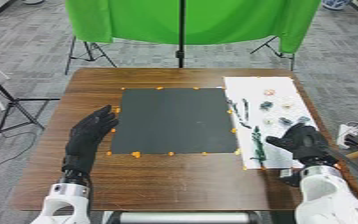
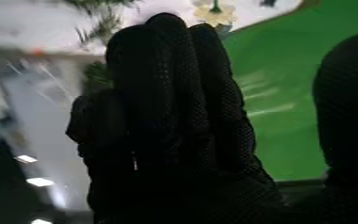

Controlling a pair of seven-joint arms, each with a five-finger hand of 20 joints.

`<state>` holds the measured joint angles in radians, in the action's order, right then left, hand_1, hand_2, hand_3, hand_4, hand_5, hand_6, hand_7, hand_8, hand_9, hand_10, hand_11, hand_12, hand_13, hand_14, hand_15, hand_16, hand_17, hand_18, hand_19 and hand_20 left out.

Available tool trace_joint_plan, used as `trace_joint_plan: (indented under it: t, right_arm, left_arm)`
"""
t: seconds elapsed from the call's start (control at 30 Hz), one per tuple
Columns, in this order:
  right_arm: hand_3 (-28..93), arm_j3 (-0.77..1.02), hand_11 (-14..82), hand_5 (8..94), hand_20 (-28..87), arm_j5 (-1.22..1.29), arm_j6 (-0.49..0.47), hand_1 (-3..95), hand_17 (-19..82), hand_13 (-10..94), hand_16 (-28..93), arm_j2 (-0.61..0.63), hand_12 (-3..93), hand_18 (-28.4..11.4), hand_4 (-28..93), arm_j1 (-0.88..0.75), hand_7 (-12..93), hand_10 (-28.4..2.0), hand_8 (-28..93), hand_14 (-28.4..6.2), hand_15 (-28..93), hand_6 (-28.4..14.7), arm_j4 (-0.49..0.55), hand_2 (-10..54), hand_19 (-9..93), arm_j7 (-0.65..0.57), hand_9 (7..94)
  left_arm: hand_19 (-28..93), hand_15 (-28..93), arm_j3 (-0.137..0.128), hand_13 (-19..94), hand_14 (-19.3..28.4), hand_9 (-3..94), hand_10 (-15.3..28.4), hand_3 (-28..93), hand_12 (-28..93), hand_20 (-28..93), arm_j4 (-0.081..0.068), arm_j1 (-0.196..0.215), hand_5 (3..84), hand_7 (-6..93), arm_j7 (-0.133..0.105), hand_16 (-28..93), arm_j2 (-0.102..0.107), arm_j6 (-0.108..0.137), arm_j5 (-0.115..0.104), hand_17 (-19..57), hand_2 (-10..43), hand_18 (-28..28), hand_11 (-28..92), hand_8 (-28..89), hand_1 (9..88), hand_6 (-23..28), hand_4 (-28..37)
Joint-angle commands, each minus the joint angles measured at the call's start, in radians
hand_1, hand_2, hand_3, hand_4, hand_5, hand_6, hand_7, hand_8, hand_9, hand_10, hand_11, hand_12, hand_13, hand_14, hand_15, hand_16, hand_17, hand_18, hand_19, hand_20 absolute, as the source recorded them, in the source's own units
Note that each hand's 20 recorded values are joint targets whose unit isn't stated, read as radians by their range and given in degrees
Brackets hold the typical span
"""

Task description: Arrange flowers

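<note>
My left hand (image 1: 90, 131) rests over the table left of the dark square mat, its fingers straight and together. My right hand (image 1: 303, 142) is over the lower right part of the white sheet (image 1: 286, 85), open and holding nothing. Dark green stems (image 1: 258, 145) lie on the sheet to its left. Small pale flower heads (image 1: 269, 92) and bluish ones (image 1: 266, 105) are spread beyond the hand. From the wrist, the right hand (image 2: 171, 110) has straight fingers with the thumb apart; a pale yellow flower (image 2: 214, 15) and green sprigs (image 2: 104, 22) are near its fingertips.
A dark square mat (image 1: 175, 120) lies mid-table, ringed by small orange tape pieces (image 1: 136, 154). The brown table (image 1: 175, 182) extends in front of it. A green cloth (image 1: 140, 22) hangs on stands behind the table.
</note>
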<state>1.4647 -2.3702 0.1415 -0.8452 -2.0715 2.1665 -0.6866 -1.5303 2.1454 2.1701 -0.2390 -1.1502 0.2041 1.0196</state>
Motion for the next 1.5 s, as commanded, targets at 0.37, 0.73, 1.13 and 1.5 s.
trace_joint_plan:
  t: [0.37,0.73,1.13,1.5]
  right_arm:
    - [60,-0.198,26.7,74.4,45,-0.037,-0.126,32.1,59,84,28,0.085,24.1,-12.4,-25,0.189,19,-15.5,-5,-6.8,54,-5.4,-0.108,-9.5,90,0.008,79.8]
    - [61,-0.304,28.0,75.8,44,-0.034,-0.214,37.2,61,86,30,0.065,24.7,-10.9,-18,0.229,20,-15.6,-4,-5.8,53,-5.5,-0.151,-9.5,91,-0.015,81.4]
    - [-28,-0.328,33.5,81.8,52,-0.033,-0.145,87.1,69,92,34,0.047,41.2,-8.6,59,0.214,31,-11.4,25,-2.6,61,-1.5,-0.170,-9.5,93,-0.008,89.5]
    - [-28,-0.204,39.7,80.9,55,0.041,0.074,86.6,72,93,34,0.051,39.4,-8.3,67,0.225,35,-11.2,26,-2.0,63,-1.4,-0.020,-9.5,93,0.010,89.0]
  left_arm:
    - [19,32,-0.011,28,18.9,38.0,14.1,61,13,18,0.000,0.010,41.9,11.3,0.059,-1,-0.003,-0.053,0.020,1.6,-1.2,16.1,22,-4,31.4,6.3,-18.4]
    - [18,32,-0.018,27,18.9,37.7,14.2,61,14,18,0.001,0.014,41.7,10.8,0.079,0,-0.001,-0.069,0.021,1.0,-1.3,16.0,21,-4,31.1,6.4,-18.4]
    - [17,32,-0.024,27,18.9,37.0,14.1,61,14,18,0.002,0.009,41.3,10.3,0.106,0,0.002,-0.090,0.023,0.4,-1.2,15.9,20,-4,31.2,6.5,-18.5]
    - [17,32,-0.057,27,19.0,37.1,14.1,60,14,18,-0.014,0.003,41.1,10.0,0.082,0,0.002,-0.057,0.004,0.1,-0.8,15.9,21,-4,31.0,6.7,-18.4]
